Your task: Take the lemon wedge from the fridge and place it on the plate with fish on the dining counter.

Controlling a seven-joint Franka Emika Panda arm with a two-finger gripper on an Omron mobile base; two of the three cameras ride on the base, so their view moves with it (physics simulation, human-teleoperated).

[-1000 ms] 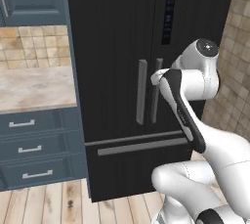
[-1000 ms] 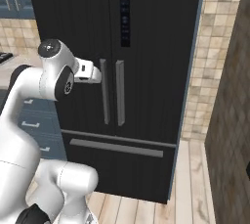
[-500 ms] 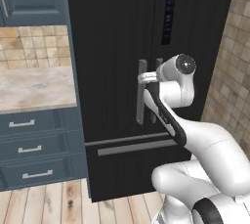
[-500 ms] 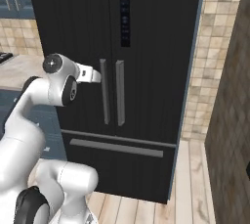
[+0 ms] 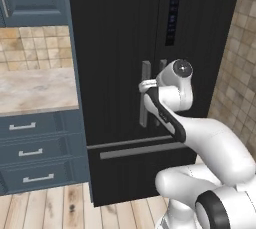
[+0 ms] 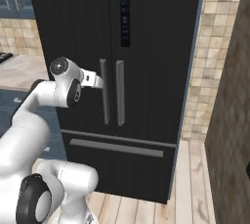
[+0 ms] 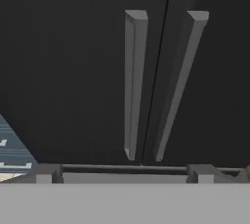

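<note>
Standing shut, the tall black double-door fridge (image 5: 130, 68) shows its two long grey vertical handles (image 6: 112, 92) side by side at the seam, with the grey bar of the bottom drawer (image 6: 116, 147) below them. Whatever it holds is hidden behind the doors. The robot's white hand (image 6: 97, 81) is raised in front of the left door, just beside the left handle (image 7: 134, 83), its jaws spread wide and holding nothing. A beige marbled stone counter (image 5: 35, 90) on blue drawers adjoins the fridge's left side.

Blue drawers (image 5: 30, 153), marbled countertop (image 5: 35, 90), tan tiled wall (image 6: 207, 66), wooden floor (image 6: 190, 189).
</note>
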